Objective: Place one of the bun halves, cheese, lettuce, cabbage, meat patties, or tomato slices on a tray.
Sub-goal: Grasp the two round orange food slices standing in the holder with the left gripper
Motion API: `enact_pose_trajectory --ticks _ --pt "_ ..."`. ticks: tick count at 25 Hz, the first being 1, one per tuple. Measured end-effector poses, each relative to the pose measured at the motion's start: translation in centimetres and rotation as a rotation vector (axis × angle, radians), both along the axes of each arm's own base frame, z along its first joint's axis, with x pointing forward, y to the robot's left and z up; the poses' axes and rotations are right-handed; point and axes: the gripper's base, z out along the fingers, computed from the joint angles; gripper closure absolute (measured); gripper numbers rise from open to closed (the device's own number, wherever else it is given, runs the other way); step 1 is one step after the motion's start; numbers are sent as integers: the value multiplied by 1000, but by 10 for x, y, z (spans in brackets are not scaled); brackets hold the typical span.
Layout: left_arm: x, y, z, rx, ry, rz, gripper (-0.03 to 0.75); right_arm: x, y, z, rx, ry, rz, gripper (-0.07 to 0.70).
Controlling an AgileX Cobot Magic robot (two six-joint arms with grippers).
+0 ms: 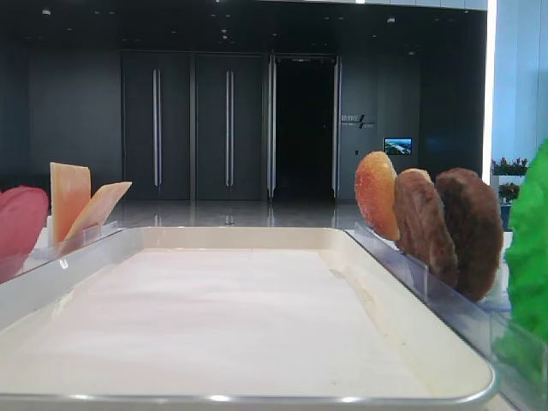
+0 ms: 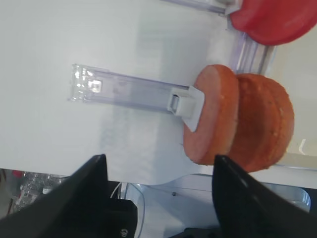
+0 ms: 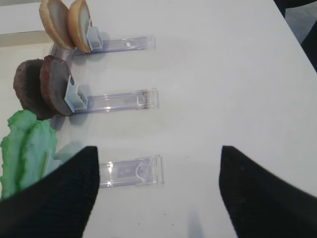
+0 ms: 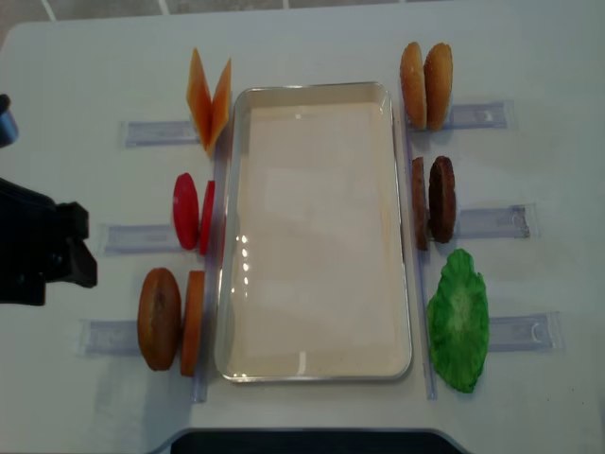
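Note:
The cream tray (image 4: 317,364) lies mid-table with only its white paper lining in it. To its right stand two bun halves (image 4: 425,85) (image 3: 64,22), two dark meat patties (image 4: 435,200) (image 3: 44,89) and green lettuce (image 4: 458,322) (image 3: 27,148). I cannot tell any cabbage from it. On the left are cheese slices (image 4: 208,99), tomato slices (image 4: 192,213) (image 2: 275,17) and two orange-brown discs (image 4: 172,320) (image 2: 237,121). My left gripper (image 2: 159,161) is open at the table's left edge, short of the discs. My right gripper (image 3: 158,153) is open over bare table beside the lettuce.
Each food pair leans in a clear plastic holder (image 3: 131,171) (image 2: 129,91) running outward from the tray. My left arm (image 4: 43,255) is at the table's left edge. In the exterior view the tray rim (image 1: 257,398) fills the foreground.

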Motion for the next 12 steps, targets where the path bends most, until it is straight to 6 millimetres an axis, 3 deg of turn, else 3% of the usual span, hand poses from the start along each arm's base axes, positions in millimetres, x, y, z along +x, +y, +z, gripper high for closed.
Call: enact_pose_trajectory --ticks 12 --pt "6 -80 -26 -24 82 -108 213 0 0 0 0 0 0 118"
